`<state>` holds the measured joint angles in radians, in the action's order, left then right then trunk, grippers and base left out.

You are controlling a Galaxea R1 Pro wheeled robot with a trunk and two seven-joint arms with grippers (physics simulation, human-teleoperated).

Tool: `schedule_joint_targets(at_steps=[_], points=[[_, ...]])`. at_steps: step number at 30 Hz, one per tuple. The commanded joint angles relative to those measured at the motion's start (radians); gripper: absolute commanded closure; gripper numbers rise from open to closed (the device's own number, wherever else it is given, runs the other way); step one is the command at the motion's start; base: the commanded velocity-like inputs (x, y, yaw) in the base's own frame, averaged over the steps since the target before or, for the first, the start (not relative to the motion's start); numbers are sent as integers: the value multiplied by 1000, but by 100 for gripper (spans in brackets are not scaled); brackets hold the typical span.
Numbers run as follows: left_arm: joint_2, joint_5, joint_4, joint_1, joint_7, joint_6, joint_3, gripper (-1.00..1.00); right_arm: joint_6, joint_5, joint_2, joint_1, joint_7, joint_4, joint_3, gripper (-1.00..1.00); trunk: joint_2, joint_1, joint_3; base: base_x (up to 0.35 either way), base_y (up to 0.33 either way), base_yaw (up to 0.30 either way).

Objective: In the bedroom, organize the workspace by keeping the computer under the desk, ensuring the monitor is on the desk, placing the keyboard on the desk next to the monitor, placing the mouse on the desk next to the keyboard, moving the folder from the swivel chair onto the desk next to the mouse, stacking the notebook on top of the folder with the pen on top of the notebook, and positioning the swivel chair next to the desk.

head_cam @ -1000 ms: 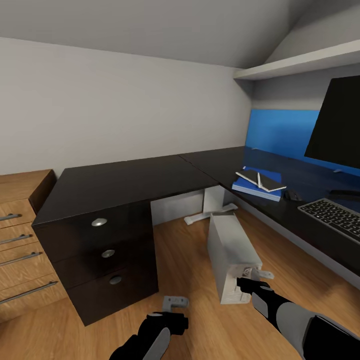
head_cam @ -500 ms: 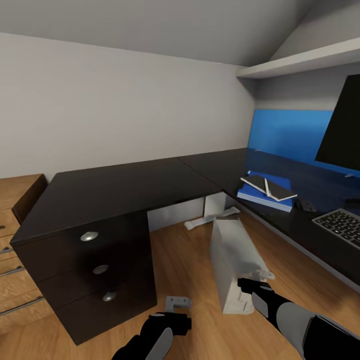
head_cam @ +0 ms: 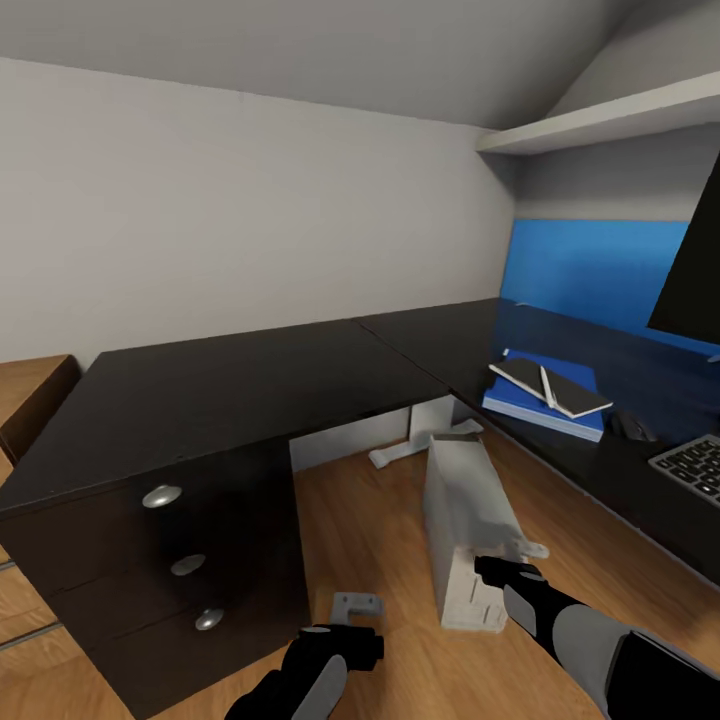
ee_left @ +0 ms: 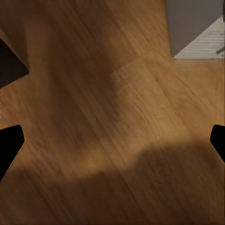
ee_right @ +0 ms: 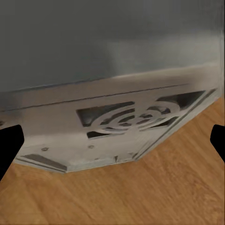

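Standing on floor by bench (head_cam: 230, 375) opening: computer (head_cam: 462, 515), grey tower, upright. Prob. heavy, rigid, smooth-sided; push low at rear panel. Right gripper (head_cam: 513, 565) at its end, fingers spread, not clamping. Left gripper (head_cam: 352, 612) fingers spread, empty.

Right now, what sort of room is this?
Likely a home office corner under a sloped ceiling: a black L-shaped desk with a keyboard on it, and a grey computer tower on the wood floor.

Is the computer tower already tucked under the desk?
No, the computer tower stands upright on the open wood floor in front of the desk, with the right gripper at its near top edge.
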<state>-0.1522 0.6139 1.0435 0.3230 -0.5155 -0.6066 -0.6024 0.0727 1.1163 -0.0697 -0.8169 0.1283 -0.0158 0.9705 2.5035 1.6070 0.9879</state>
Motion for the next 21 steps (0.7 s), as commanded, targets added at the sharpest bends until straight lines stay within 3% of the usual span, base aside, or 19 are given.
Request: schedule_joint_targets(at_steps=[1,9,14,17,18,19,21], points=[[0,10,1,1,-10,-1,-2,-100,2,7,0,-1,5,-1,0,-100,0,0,1,218,0,0],[0,12,1,1,-9,-2,-2,-100,2,7,-1,-1,5,-1,0,-100,0,0,1,166,0,0],[0,16,1,1,-9,-2,-2,-100,2,7,0,-1,5,-2,2,-100,0,0,1,-168,0,0],[-6,16,-45,1,-9,2,-8,-100,11,6,3,-1,4,-2,5,-100,0,0,1,-309,0,0],[-8,15,-74,1,-9,11,-10,-100,22,6,5,0,3,-2,6,-100,0,0,1,-325,0,0],[-9,14,-115,1,-9,76,-7,-100,73,6,9,4,0,-3,8,-100,0,0,1,-170,0,0],[-8,15,-136,1,-8,136,-6,-100,113,6,19,9,-2,-2,8,-100,0,0,1,-112,0,0]])
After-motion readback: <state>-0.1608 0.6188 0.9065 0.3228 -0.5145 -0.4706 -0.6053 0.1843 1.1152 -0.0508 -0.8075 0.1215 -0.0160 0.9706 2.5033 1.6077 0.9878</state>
